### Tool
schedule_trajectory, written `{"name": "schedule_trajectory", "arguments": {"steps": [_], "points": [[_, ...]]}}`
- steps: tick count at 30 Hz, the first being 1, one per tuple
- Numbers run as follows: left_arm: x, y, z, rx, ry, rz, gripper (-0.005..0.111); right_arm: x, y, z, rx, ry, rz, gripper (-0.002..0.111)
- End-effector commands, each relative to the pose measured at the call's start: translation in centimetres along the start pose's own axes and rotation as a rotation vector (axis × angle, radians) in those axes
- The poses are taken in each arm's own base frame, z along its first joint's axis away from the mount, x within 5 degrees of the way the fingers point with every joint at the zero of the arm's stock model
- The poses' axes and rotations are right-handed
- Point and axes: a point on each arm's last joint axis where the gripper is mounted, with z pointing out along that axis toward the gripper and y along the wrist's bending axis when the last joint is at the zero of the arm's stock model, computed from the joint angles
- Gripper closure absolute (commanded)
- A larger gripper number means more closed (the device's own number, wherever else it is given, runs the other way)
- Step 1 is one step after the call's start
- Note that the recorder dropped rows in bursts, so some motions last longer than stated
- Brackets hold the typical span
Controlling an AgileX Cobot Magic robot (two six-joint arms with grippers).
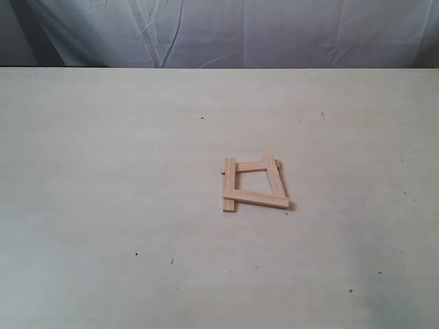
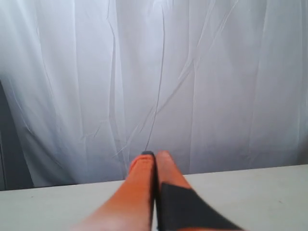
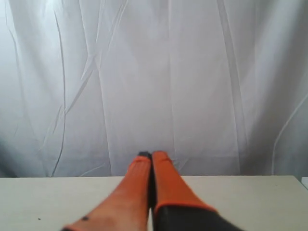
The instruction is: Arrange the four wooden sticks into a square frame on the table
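Several tan wooden sticks lie on the pale table (image 1: 110, 192) as a rough square frame (image 1: 255, 184), right of centre in the exterior view, their ends overlapping. The near stick (image 1: 255, 199) lies across the left stick (image 1: 230, 185) and the slanted right stick (image 1: 276, 179); the far stick (image 1: 250, 166) is partly covered. No arm shows in the exterior view. My left gripper (image 2: 155, 155) is shut, orange fingers pressed together with nothing between them. The right gripper (image 3: 152, 154) is shut and empty too. Both wrist views face the white curtain, and the sticks are out of their sight.
A wrinkled white curtain (image 1: 274, 31) hangs behind the table's far edge (image 1: 219, 68). A few tiny dark specks (image 1: 136, 254) dot the tabletop.
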Motion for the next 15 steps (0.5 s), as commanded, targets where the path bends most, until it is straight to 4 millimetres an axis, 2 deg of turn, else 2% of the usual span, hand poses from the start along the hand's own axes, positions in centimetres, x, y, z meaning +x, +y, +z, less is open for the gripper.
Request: {"name": "schedule_trajectory", "arguments": {"steps": [1,5,8,13,15], "points": [[1.7,0.1,-0.3,0.002,-0.070,0.003,0.107,2.4,-0.5,0.9,0.026,-0.013,0.007,0.108],[4.8,0.2,-0.1,0.008,-0.131,0.003,0.107,5.9,-0.8,1.4,0.034,0.075,0.012,0.108],[8.0,0.4,0.6,0.004,-0.048,0.004,0.107,7.8,-0.9,1.5,0.037,0.125,0.015,0.108],[13.0,0.7,1.1,-0.005,0.115,0.004,0.107,9.4,-1.1,1.6,0.039,0.183,0.018,0.108],[13.7,0.7,1.1,-0.007,0.148,0.004,0.107,9.4,-1.0,1.5,0.039,0.188,0.018,0.108]]}}
